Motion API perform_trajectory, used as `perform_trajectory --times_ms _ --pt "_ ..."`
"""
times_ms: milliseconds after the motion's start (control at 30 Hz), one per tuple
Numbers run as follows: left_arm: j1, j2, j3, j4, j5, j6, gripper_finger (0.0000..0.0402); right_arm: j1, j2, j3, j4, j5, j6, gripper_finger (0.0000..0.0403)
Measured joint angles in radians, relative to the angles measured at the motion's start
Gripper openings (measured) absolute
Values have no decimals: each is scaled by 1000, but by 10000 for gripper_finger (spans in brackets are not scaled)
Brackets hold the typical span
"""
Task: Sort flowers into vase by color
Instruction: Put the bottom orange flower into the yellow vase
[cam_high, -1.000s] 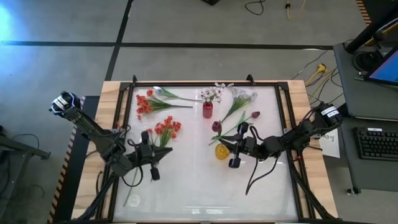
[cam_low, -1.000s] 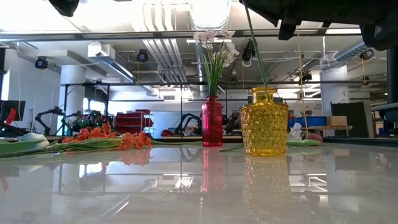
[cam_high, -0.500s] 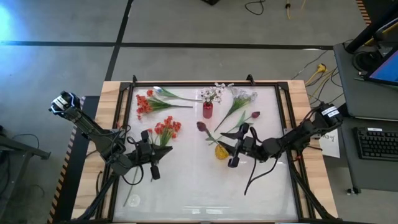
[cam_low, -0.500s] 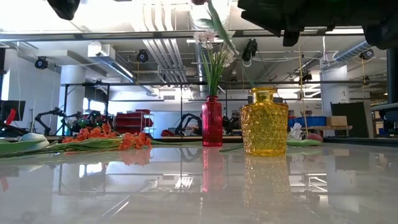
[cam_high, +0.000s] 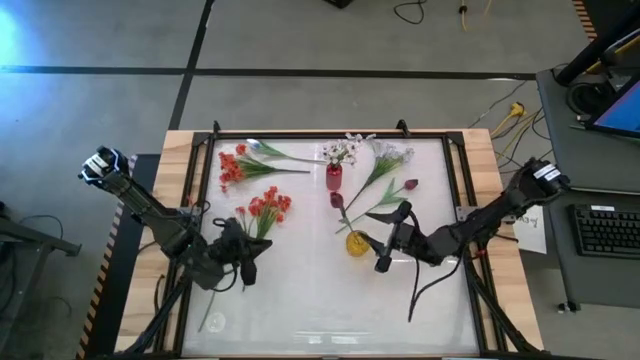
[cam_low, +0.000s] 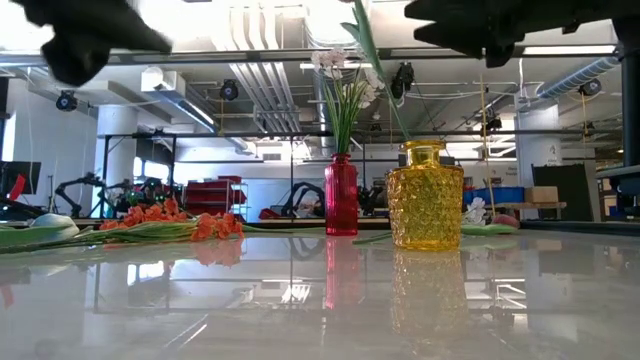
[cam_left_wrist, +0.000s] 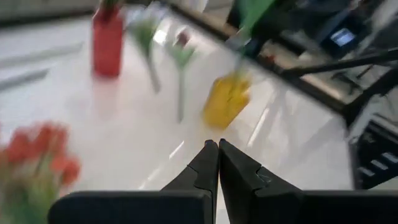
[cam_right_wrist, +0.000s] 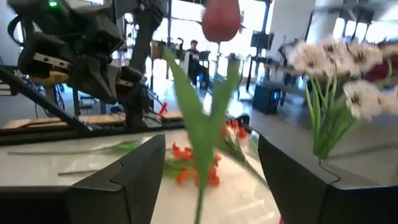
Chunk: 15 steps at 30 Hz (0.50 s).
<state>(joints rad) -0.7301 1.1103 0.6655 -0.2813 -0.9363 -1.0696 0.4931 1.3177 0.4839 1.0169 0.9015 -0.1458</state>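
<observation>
A dark red tulip (cam_high: 337, 200) stands in the yellow vase (cam_high: 356, 243), its stem (cam_low: 378, 70) leaning toward the table's left and far side. My right gripper (cam_high: 378, 250) is open beside the vase. In the right wrist view its fingers (cam_right_wrist: 127, 180) stand either side of the stem (cam_right_wrist: 202, 143) without touching it. The red vase (cam_high: 333, 178) holds white blossoms (cam_high: 340, 152). Red-orange clusters (cam_high: 268, 205) lie on the table just beyond my left gripper (cam_left_wrist: 218, 149), which is shut and hangs over the near left part of the table.
More flowers lie on the far half of the table. There is a red-orange cluster (cam_high: 232, 165), a white tulip (cam_high: 255, 148), white sprays (cam_high: 390, 155) and a second dark red tulip (cam_high: 410, 185). A black frame rail (cam_high: 330, 134) rims the table.
My right gripper has opened and let go of the dark red tulip, then drawn slightly back toward the table's right. The tulip stays in the yellow vase, and its blossom has swung leftward and partly back. My left gripper has rolled and sunk a little, still shut.
</observation>
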Motion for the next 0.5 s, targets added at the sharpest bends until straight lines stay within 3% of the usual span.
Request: perform_trajectory --times_ms 100,267,400,500 --pt "15 0 0 -126 43 -95 0 0 -64 11 -165 1 140 259" --pt "105 0 0 -273 172 -98 0 0 -129 85 -516 -37 370 263" --pt "211 1 0 -334 305 -94 0 0 -130 156 -723 -40 453 257" --pt "242 2 0 -350 330 -92 0 0 -127 209 -825 -41 477 252"
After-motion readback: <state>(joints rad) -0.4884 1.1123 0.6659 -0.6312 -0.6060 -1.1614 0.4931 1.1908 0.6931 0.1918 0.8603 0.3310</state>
